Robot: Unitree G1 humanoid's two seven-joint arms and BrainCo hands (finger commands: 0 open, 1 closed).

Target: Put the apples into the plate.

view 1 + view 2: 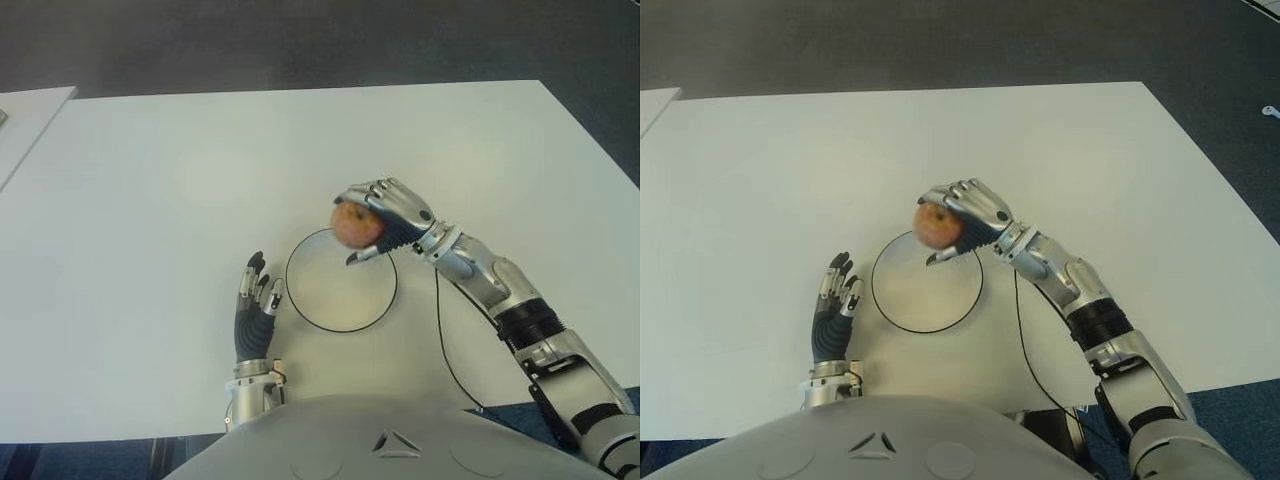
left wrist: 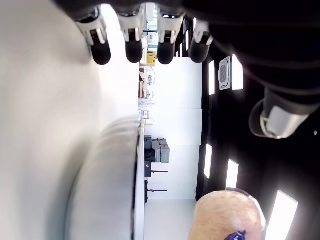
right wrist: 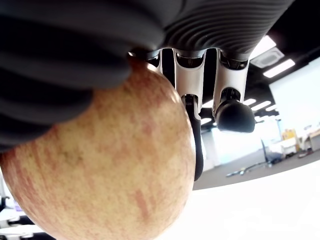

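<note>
My right hand is shut on a red-yellow apple and holds it in the air over the far right rim of the plate, a shallow white dish with a dark edge. In the right wrist view the apple fills the frame under my curled fingers. My left hand shows just left of the plate with its fingers straight and spread, holding nothing. The left wrist view shows those fingertips and the apple farther off.
The white table spreads wide around the plate. A second white surface adjoins at the far left. A black cable runs along the table beside my right forearm. Dark floor lies beyond the far edge.
</note>
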